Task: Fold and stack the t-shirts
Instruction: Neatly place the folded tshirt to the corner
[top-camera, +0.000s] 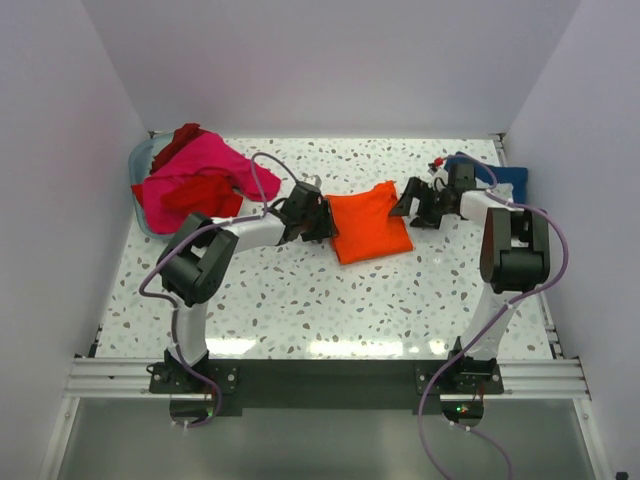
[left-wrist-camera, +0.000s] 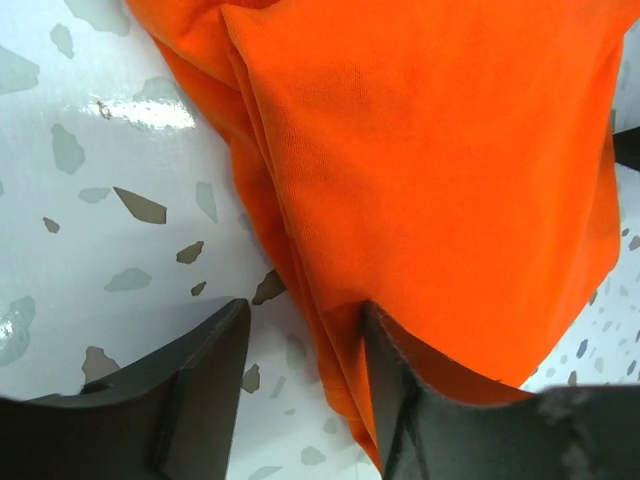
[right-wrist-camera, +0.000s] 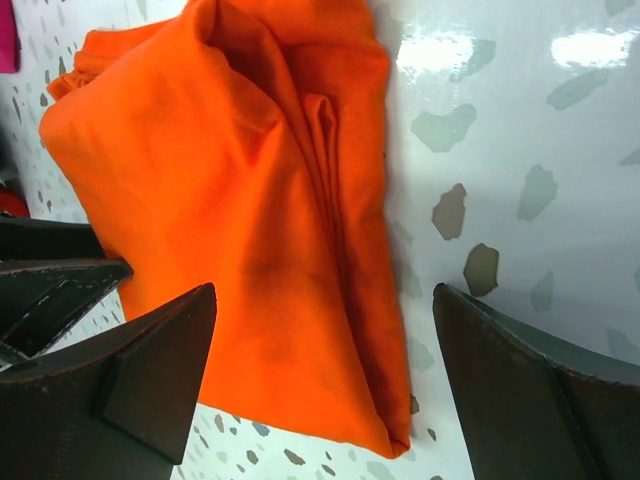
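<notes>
Working from the near edge of the speckled tabletop (top-camera: 300, 300), I had both arms stretched toward the middle, where the orange t-shirt (top-camera: 372, 228) lay folded into a rough rectangle. The left pincer (top-camera: 308, 216) sat at the shirt's left edge. Its wrist view showed the jaws partly apart, one finger on bare tabletop and the other on the cloth, with the layered fold between them not pinched. The right pincer (top-camera: 416, 200) was at the shirt's right edge, released and spread wide, with one finger over the cloth and the other over bare tabletop. The dark shape (right-wrist-camera: 50, 290) at the left of that wrist view was the left pincer.

Farther back, in the far left corner, a pale blue bin (top-camera: 138, 160) held the hot pink t-shirt (top-camera: 212, 158) and the red t-shirts (top-camera: 205, 192), heaped together and spilling over its rim. I could not count the red ones. At the far right edge the navy t-shirt (top-camera: 512, 180) was mostly hidden behind the right arm, and its print was unreadable.
</notes>
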